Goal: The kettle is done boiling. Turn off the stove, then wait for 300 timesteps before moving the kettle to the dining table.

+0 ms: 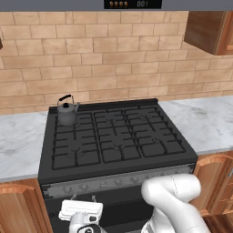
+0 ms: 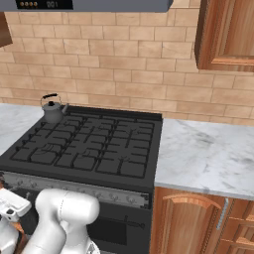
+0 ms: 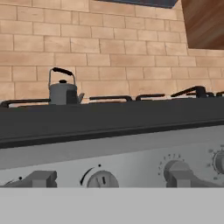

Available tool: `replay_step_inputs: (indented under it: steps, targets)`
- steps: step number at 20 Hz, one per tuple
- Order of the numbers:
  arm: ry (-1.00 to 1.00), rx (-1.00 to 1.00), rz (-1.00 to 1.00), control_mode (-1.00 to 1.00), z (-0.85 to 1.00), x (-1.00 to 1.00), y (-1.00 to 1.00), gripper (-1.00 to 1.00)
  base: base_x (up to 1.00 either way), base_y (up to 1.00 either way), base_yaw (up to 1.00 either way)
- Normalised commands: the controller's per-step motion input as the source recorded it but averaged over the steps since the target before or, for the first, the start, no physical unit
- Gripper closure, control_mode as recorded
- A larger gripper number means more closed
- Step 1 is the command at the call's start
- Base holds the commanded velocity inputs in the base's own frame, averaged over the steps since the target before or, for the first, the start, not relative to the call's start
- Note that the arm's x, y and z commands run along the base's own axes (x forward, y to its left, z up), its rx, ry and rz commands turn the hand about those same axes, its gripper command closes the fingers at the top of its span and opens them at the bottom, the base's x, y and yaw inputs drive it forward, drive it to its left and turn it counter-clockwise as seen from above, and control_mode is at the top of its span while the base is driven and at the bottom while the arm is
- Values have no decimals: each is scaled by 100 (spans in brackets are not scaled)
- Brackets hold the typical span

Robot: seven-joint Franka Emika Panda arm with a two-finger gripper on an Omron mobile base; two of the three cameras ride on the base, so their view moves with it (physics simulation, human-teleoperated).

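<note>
My pincer (image 1: 82, 214) hangs low before the stove (image 1: 113, 136) knobs (image 3: 101, 178), its spread I cannot tell; kettle (image 1: 67, 110) at ten o'clock

The kettle (image 1: 67, 113) sits on the stove's (image 1: 113, 136) rear-left grate, knobs (image 3: 101, 179) along the front, countertop (image 1: 207, 123) apparently either side.

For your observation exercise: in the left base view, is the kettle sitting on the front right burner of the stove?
No. The kettle stands on the back left corner of the stove, next to the brick wall.
</note>
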Motion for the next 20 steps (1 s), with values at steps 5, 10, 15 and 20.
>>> replay_step_inputs:
  steps: [5, 10, 15, 20]
  targets:
    - [-5, 5, 0, -100, 58, -25, -1, -100, 0, 0, 0]
    - [-3, 7, -3, -100, 69, -19, -1, -100, 0, 0, 0]
    - [1, 12, -4, -100, 64, -7, 0, -100, 0, 0, 0]
    - [9, 15, -6, -100, 65, 0, 0, -100, 0, 0, 0]
